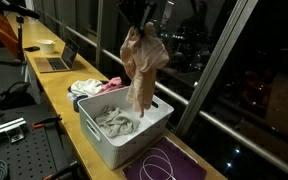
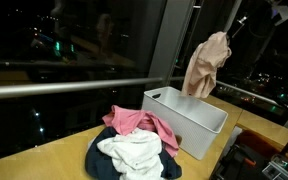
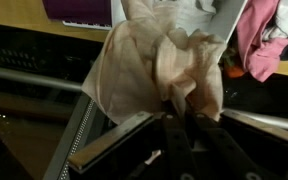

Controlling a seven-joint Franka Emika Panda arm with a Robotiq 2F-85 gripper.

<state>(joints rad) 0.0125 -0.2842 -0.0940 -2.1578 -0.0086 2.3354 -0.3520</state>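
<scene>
Gripper [image 1: 139, 24] is closed almost fully on a bunched fold of the beige cloth [image 1: 142, 65], which hangs straight down from the fingertips, well above the tabletop. The cloth's lower hem dangles directly beneath the gripper, just over the white bin [image 1: 114, 146]. In the wrist view the fabric [image 3: 159, 65] fills the space ahead of the fingers.

Judging from this, the lift goes well if the pinch stays firm and any travel is slow, so the long drape does not swing or catch the bin's rim.

Below the gripper, inside the bin, lies a grey garment [image 1: 115, 122]. Beside the bin, off to one side of the gripper, sits a pile of pink and white clothes [image 2: 134, 140]. A purple mat [image 1: 169, 165] lies on the bin's other side. The window railing [image 2: 44, 88] runs close behind the hanging cloth and could snag it.
</scene>
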